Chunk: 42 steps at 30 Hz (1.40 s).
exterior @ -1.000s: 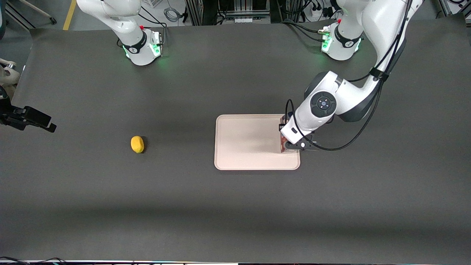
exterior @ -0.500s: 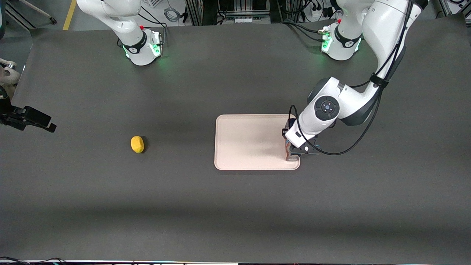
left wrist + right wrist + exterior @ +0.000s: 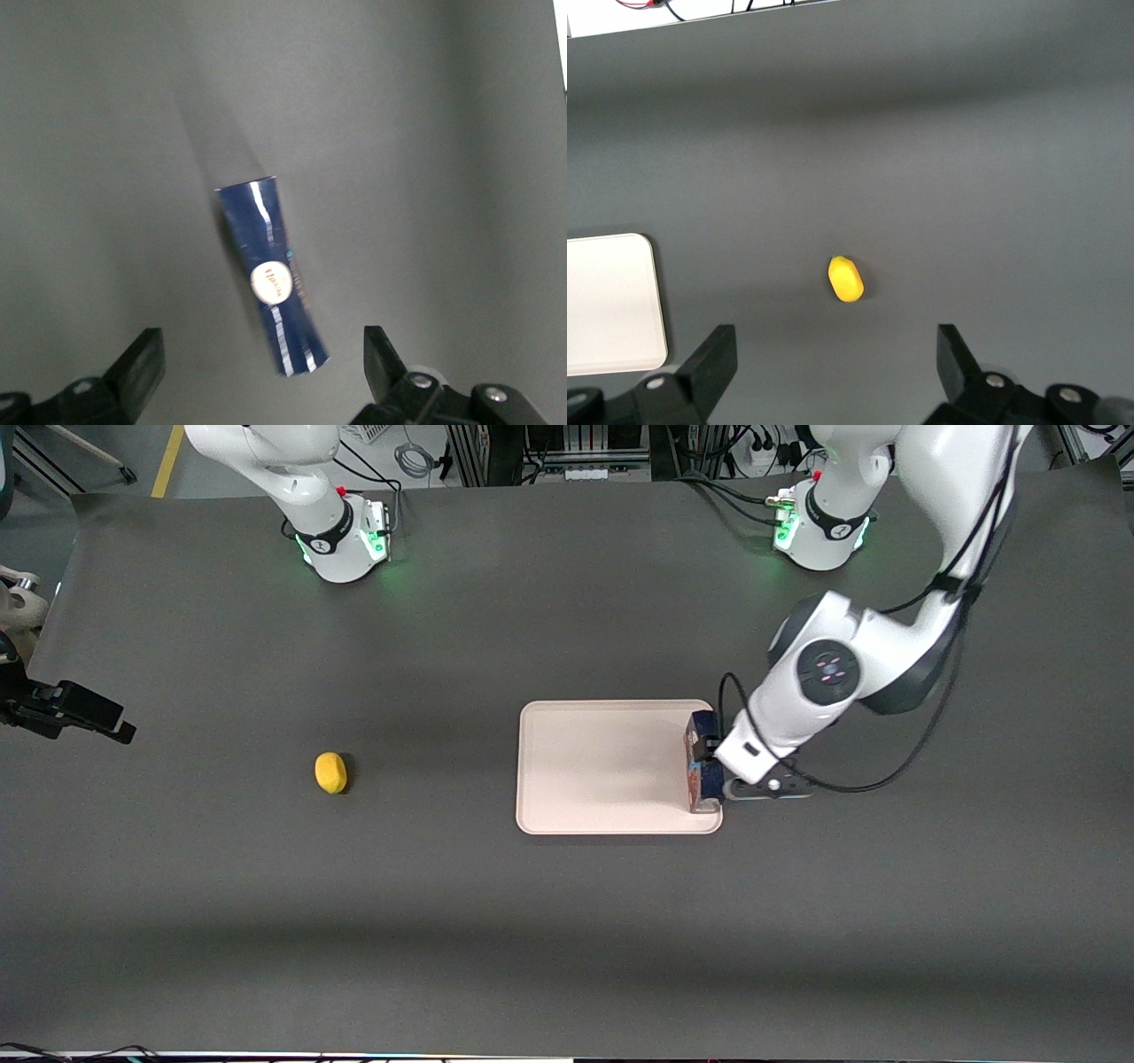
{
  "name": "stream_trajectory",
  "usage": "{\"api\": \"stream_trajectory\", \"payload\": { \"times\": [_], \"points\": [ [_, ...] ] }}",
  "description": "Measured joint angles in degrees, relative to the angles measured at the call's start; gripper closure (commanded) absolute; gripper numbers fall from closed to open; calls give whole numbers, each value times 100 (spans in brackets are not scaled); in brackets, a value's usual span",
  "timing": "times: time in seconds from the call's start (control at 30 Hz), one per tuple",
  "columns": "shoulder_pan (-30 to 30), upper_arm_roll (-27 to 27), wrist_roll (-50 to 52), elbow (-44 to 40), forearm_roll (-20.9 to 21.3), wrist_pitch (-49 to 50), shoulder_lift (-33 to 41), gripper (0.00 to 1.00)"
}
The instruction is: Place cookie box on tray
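The cookie box [image 3: 702,771] sits at the very edge of the tray [image 3: 602,766], at the end toward the working arm, apparently on its narrow side with the long axis running toward the front camera — though from above I cannot be sure it rests wholly inside the low rim. That is the risk: a slim carton perched against or on the rim could tip outward onto the counter [image 3: 567,921], and a brush from the arm as it leaves would be enough to do it. In the wrist view the cookie box [image 3: 270,276] lies free, both fingers [image 3: 383,354] spread wide and touching nothing. The gripper [image 3: 753,778] hangs just beside the box, off the tray's edge, jaws parted and empty, forearm sloping up and away from the front camera.
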<state>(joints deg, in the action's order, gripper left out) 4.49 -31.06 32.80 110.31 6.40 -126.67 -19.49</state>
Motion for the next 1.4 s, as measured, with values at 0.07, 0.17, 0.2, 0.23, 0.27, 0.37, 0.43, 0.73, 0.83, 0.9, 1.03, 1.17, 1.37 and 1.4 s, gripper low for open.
{"api": "stream_trajectory", "payload": {
  "times": [0.07, 0.17, 0.2, 0.23, 0.27, 0.37, 0.43, 0.73, 0.83, 0.9, 1.03, 1.17, 1.37, 1.4],
  "points": [
    [12, 120, -8, -180, -220, 423, 319, 0],
    [24, 356, -38, -496, -384, 1219, 852, 0],
    [28, 449, -82, -626, -410, 1554, 1045, 0],
    [30, 539, -154, -758, -430, 1881, 1218, 0],
    [31, 643, -251, -905, -447, 2238, 1391, 0],
    [32, 1018, -713, -1380, -481, 3329, 1833, 0],
    [43, 1332, -1216, -1713, -493, 4065, 2077, 0],
    [144, 2567, -3485, -1680, -508, 5059, 3027, 0],
    [165, 2742, -3818, -1107, -516, 4729, 3322, 0],
    [166, 2780, -3904, -605, -527, 4360, 3523, 0],
    [157, 2758, -3951, 260, -550, 3748, 3822, 0],
    [147, 2733, -3961, 608, -562, 3537, 3939, 0],
    [141, 2724, -3993, 621, -567, 3478, 3985, 0],
    [139, 2720, -4001, 608, -568, 3470, 3985, 0]
  ]
}}
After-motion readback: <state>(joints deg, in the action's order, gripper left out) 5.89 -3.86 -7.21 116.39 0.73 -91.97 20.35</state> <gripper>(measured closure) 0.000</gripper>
